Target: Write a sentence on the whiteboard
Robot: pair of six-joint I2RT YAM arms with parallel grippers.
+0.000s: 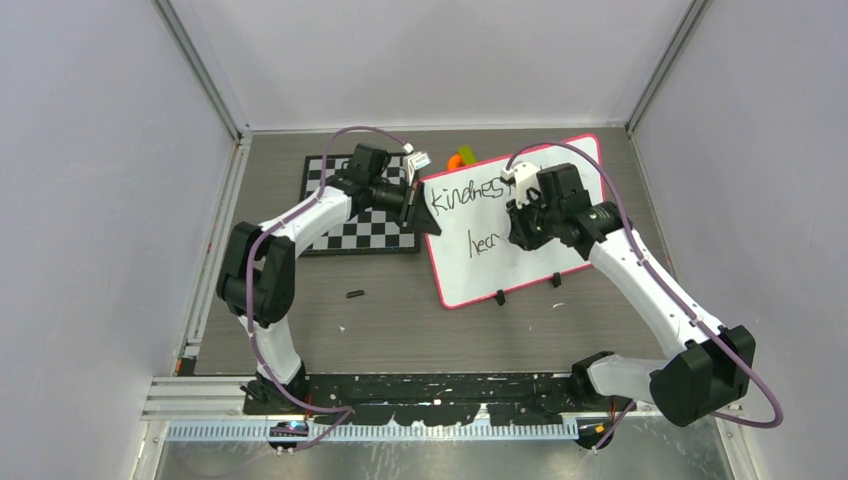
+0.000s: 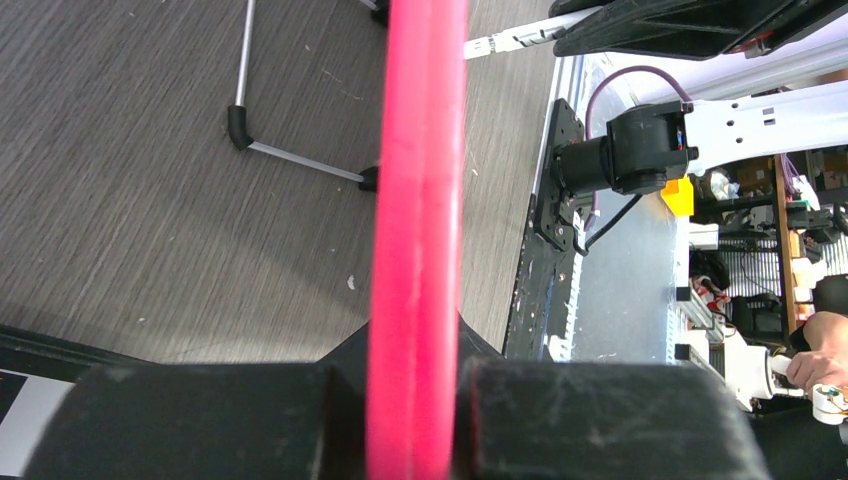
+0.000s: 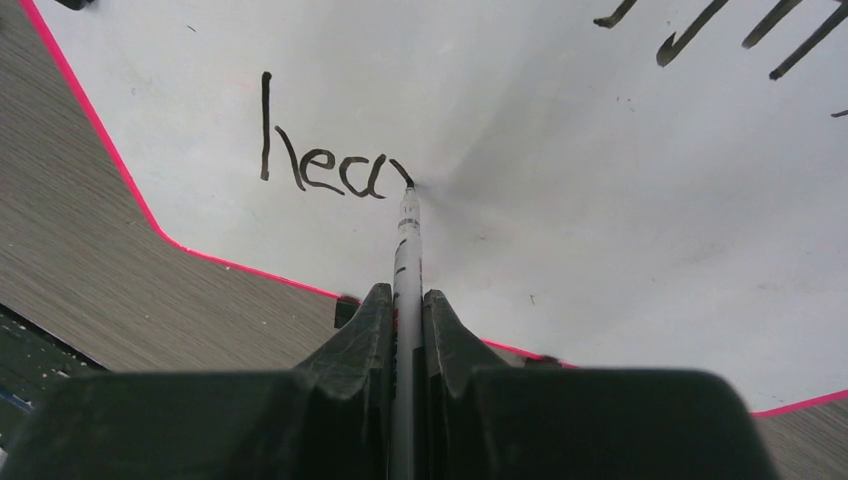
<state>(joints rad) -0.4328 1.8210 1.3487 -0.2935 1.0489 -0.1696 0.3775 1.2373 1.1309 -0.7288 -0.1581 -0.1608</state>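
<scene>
Whiteboard [image 1: 470, 270] is propped up off the table [image 1: 400, 320], right of centre and skewed, with its two black clips [image 1: 499, 297] on the near edge.

Left gripper [image 1: 418, 205] is at the board's left edge. My left wrist view shows the pink frame [image 2: 418, 240] running straight up between the black fingers [image 2: 200, 420], pinched tight, so the jaws are closed on the frame. That arm reaches across the checkerboard [image 1: 345, 235], which sits just left of the board.

Right gripper [image 1: 520, 222] is over the middle of the board. Its jaws are squeezed onto a thin marker [image 3: 405, 250], and the marker tip touches the white surface.

The sentence [image 1: 465, 195] so far is two lines. The upper one reads something like "kindnes", but the right arm covers its end, so I'm not sure of the rest. The lower line is clear in my right wrist view: "hea" plus a short downstroke that ends exactly at the marker tip.

An orange item [image 1: 462, 157] is just beyond the board's far edge. A small black piece [image 1: 353, 294] is on the table near the checkerboard.
</scene>
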